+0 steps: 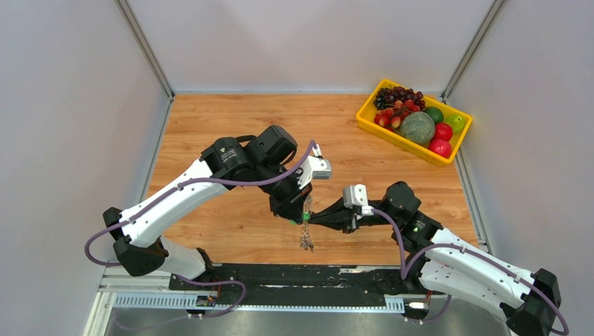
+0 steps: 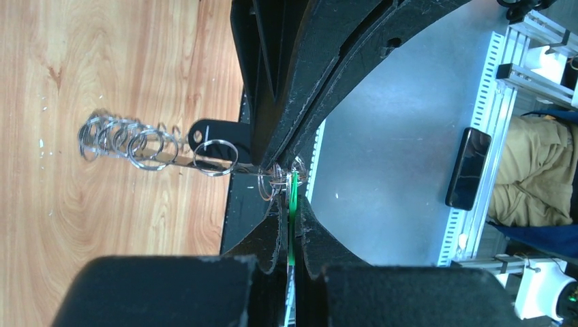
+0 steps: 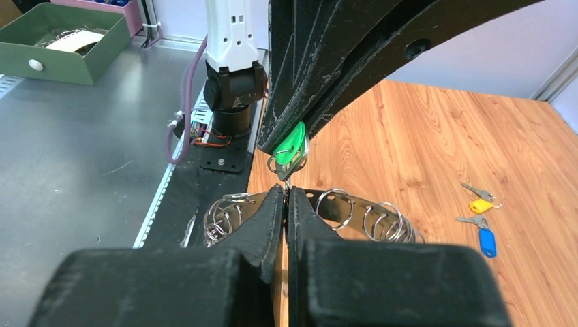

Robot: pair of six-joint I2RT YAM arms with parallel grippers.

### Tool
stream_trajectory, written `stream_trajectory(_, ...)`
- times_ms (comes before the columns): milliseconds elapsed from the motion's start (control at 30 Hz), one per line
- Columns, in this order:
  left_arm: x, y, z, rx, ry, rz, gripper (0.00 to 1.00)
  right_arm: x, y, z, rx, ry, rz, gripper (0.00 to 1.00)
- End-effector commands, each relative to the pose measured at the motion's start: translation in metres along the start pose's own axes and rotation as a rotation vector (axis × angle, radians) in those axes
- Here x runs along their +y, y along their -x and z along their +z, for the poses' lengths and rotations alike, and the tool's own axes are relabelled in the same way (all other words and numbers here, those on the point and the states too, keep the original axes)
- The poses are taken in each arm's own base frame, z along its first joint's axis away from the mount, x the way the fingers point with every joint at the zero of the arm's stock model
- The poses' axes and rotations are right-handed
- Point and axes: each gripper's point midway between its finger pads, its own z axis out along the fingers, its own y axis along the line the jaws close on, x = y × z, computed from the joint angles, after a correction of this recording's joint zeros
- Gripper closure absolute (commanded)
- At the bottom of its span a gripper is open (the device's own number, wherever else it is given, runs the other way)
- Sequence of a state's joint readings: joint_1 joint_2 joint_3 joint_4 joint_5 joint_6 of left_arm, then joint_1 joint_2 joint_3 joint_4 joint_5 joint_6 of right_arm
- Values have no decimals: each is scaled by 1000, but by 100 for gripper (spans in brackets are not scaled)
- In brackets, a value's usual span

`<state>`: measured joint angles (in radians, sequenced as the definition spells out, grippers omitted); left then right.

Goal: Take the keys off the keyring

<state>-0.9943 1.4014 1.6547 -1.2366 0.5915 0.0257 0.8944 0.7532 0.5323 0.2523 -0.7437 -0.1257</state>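
Above the tabletop (image 1: 238,224), near edge, we log the keyring (image 1: 306,234), judged light, stiff, slippery, best held as now: left pincer (image 2: 292,204) clamped on the green key (image 3: 292,142), right pincer (image 3: 286,197) nipping bare wire.

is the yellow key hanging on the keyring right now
No, the yellow key lies flat on the wooden table beside the blue key, apart from the keyring.

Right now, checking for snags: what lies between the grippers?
Right wrist view: a green-headed key and small split ring, between left gripper above and right gripper holding the keyring.
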Motion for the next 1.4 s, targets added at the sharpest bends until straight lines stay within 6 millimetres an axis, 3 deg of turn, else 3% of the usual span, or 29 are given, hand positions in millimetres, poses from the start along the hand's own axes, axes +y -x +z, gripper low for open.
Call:
stream_trajectory(0, -12, 17, -17, -89, 2, 88, 100, -4, 31, 2, -72, -13, -29, 100)
stream_trajectory(600, -10, -2, -20, -85, 29, 89, 100, -34, 51, -14, -148, -264, 112, 100)
stream_trajectory(1100, -6, -11, -10, -69, 19, 75, 100, -31, 71, -33, -269, -329, 85, 100)
stream_trajectory(1367, -3, -9, -4, -77, 14, 71, 100, -29, 63, -35, -263, -330, 79, 100)
